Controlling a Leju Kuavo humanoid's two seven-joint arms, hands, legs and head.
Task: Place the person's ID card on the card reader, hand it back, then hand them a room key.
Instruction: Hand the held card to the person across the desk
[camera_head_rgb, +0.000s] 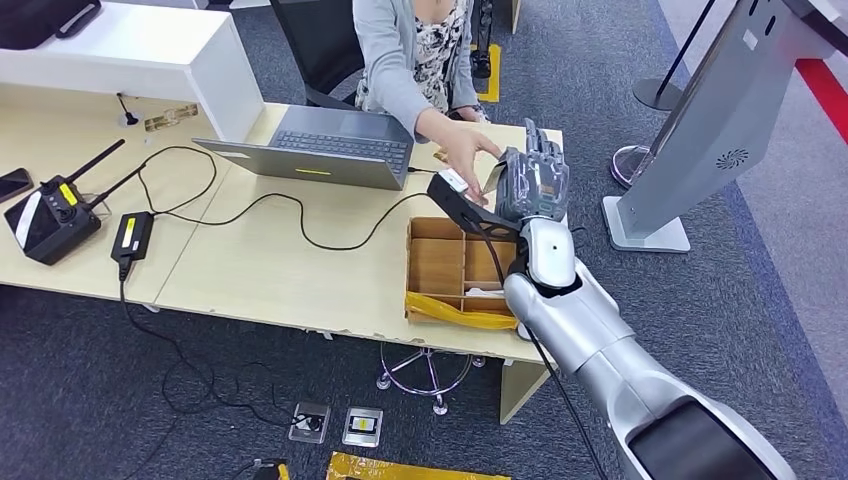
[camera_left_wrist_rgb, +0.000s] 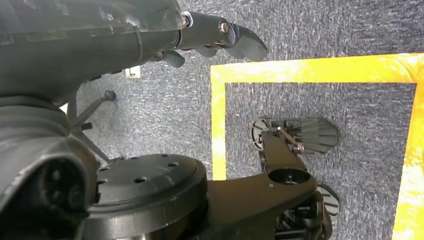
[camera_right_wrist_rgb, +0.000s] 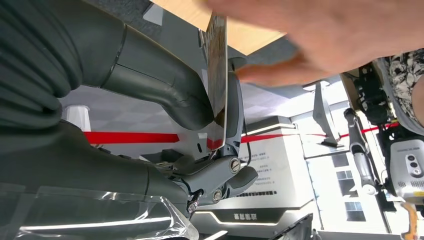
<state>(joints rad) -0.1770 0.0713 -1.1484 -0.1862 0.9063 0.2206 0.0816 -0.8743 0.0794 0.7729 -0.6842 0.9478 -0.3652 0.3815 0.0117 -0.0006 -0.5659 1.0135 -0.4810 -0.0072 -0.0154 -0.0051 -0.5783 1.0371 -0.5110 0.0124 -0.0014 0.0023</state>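
- Item: our right hand (camera_head_rgb: 533, 185), grey ribbed palm with dark fingers on a silver arm, raised over the far right corner of the pale wooden desk (camera_head_rgb: 260, 270). In the right wrist view the thick grey thumb (camera_right_wrist_rgb: 165, 85) and the fingers clamp a thin card (camera_right_wrist_rgb: 218, 75), seen edge-on; we take it for the ID card.
- Item: a person's hand (camera_head_rgb: 462, 152) in a grey sleeve, reaching across to the same card; their fingertips (camera_right_wrist_rgb: 270, 75) touch it in the right wrist view. We judge this a handover, direction not certain.
- Item: black wrist camera (camera_head_rgb: 458, 196) on our right arm, near the desk's right edge, just beside our hand.
- Item: brown compartmented cardboard box (camera_head_rgb: 440, 265) with yellow tape at the front edge, below the camera; probably where room keys lie, contents unclear.
- Item: our left hand (camera_left_wrist_rgb: 200, 30), hanging over grey carpet (camera_left_wrist_rgb: 325, 20), holding nothing; whether its fingers are spread or curled we cannot tell.
- Risk: releasing before the person grips firmly, so the card drops onto the desk or into the box.
- Risk: holding on while they pull, bending the card.
- Risk: our fingers striking theirs.
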